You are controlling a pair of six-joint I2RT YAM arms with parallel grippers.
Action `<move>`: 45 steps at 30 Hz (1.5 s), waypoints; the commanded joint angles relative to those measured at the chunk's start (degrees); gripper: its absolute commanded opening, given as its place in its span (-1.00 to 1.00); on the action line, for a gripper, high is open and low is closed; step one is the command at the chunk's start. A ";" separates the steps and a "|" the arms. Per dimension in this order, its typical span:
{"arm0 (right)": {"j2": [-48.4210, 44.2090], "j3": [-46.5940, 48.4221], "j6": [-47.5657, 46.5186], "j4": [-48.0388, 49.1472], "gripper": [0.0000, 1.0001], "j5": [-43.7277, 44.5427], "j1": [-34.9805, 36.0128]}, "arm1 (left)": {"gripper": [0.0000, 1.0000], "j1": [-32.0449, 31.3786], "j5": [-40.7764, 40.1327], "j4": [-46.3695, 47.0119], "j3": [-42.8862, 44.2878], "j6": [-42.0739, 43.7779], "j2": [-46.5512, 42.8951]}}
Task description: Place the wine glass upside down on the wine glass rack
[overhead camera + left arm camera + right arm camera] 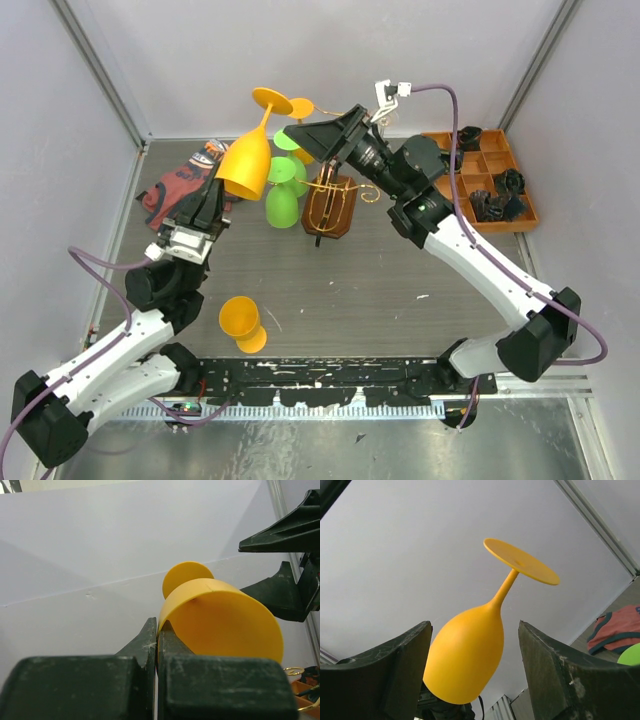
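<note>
So, the glass (245, 165) is up in the air, upside down, foot on top. It's just left of the rack (330, 205), not touching it. Left fingers (151, 640) pinch the rim, nearly pressed together w/ only the thin wall between. Right fingers (305, 135) are spread wide and point at the bowl from the rack side. In the right wrist view the bowl shows in the gap btwn them, but I can't tell if they're already around it or just short. No contact visible.

Step, imo: carry/handover phase. Glass is lifted and inverted; hanging not yet done. Green glasses (283, 200) crowd the rack's left side, prob. on its arms. Can't tell which arm is free.

Next move needs one of two things: right fingers close on the bowl or stem so left can let go, or left carries it straight over. Either way the stem has to slide into a wire arm w/ the foot resting above it. So keep the glass vertical, come in sideways at foot height, and miss the green ones. The rim pinch is a thin hold, so a bump could swing the glass.

A 2nd yellow glass (243, 323) stands on the table (400, 300), well apart.
</note>
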 commanded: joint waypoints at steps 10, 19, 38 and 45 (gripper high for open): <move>5.42 4.48 3.08 6.52 0.46 2.92 2.50 | -1.00 -0.16 -1.59 6.11 -0.99 -0.31 0.26; 6.51 5.27 2.08 8.52 0.41 4.49 4.02 | -1.00 -0.20 -1.81 6.02 -1.26 -0.44 0.35; 11.69 10.31 3.01 9.64 0.25 4.31 4.07 | -1.00 -0.21 -2.50 6.55 -1.11 -0.88 0.85; 13.23 11.55 3.31 9.98 0.09 3.51 4.20 | -1.00 -0.18 -1.56 6.55 -1.11 -1.69 0.90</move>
